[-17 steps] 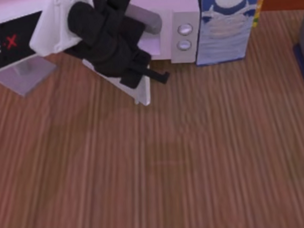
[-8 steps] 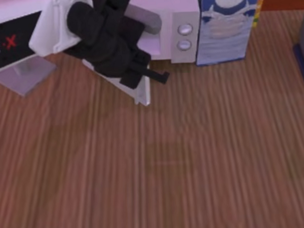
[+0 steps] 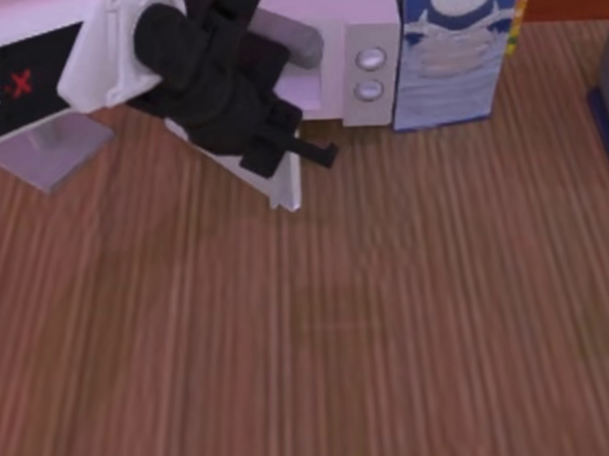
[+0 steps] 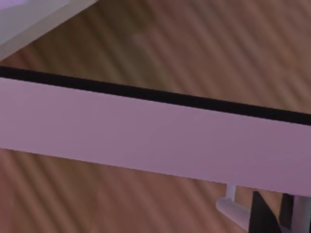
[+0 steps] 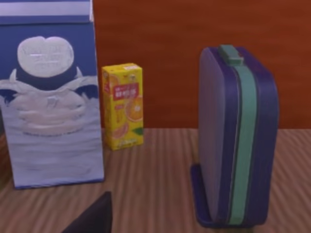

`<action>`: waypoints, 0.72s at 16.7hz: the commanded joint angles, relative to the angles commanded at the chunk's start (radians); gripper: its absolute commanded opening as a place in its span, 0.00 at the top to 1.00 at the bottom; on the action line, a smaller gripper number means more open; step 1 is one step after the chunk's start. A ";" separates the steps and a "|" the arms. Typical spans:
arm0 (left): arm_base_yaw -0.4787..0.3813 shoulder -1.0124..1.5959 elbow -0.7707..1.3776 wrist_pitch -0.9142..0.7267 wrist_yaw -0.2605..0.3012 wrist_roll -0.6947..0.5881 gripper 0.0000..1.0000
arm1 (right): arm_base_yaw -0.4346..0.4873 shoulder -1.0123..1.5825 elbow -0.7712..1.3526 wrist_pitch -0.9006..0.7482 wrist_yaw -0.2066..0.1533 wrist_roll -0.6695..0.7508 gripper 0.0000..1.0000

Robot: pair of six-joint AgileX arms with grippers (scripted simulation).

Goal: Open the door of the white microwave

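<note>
The white microwave (image 3: 332, 9) stands at the table's back edge, two silver knobs (image 3: 369, 74) on its front panel. Its door (image 3: 286, 185) is swung well out toward the front, seen edge-on, and my left arm hides most of it. My left gripper (image 3: 317, 151) is at the door's free edge, shut on the door's handle. The left wrist view shows the door's edge (image 4: 155, 131) as a pale band, with the grey handle (image 4: 232, 208) beside a black finger (image 4: 262, 218). Only one dark fingertip (image 5: 95, 218) of my right gripper shows, in the right wrist view.
A blue-and-white carton (image 3: 458, 53) stands right against the microwave's right side. A dark blue bag (image 3: 606, 117) with a green stripe stands at the right edge. A small yellow juice box (image 5: 122, 104) sits behind the carton (image 5: 53, 107). Brown wood table (image 3: 368, 326).
</note>
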 joint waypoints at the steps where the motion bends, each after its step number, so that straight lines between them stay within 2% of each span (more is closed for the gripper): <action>1: 0.000 0.000 0.000 0.000 0.000 0.000 1.00 | 0.000 0.000 0.000 0.000 0.000 0.000 0.00; 4: 0.000 -0.004 -0.009 0.000 0.014 0.011 1.00 | 0.000 0.000 0.000 0.000 0.000 0.000 0.00; 9: 0.043 -0.054 -0.061 0.003 0.073 0.126 1.00 | 0.000 0.000 0.000 0.000 0.000 0.000 0.00; 12: 0.052 -0.060 -0.073 0.001 0.084 0.146 1.00 | 0.000 0.000 0.000 0.000 0.000 0.000 0.00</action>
